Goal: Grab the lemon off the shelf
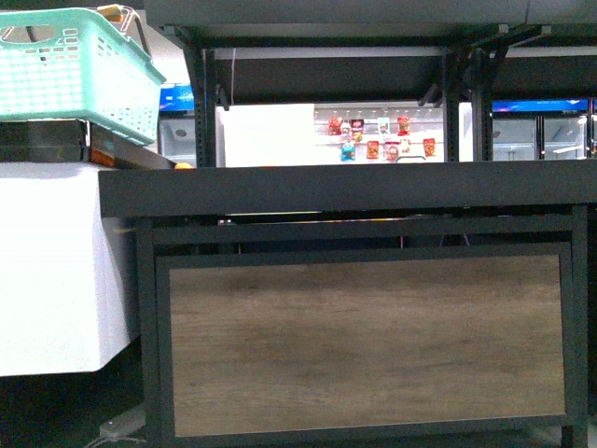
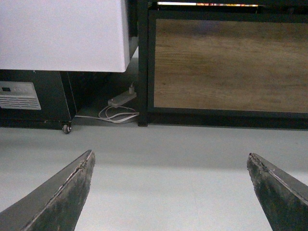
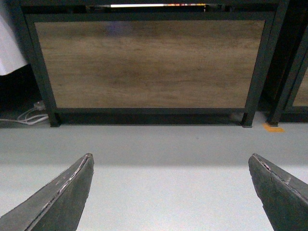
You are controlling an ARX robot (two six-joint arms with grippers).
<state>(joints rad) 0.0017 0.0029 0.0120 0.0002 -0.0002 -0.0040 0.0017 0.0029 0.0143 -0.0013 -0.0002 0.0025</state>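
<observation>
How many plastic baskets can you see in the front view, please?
1. The mint-green basket sits at the upper left, above the white cabinet beside the shelf; the wrist views show none.

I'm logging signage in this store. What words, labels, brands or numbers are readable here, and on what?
Nothing can be read as text.
Hanging packets behind the shelf: print too small and blurred.
Blue header strips on the coolers: blurred, no letters legible.
White vent panel: tiny marking, unreadable.
Green basket: no text visible.
</observation>
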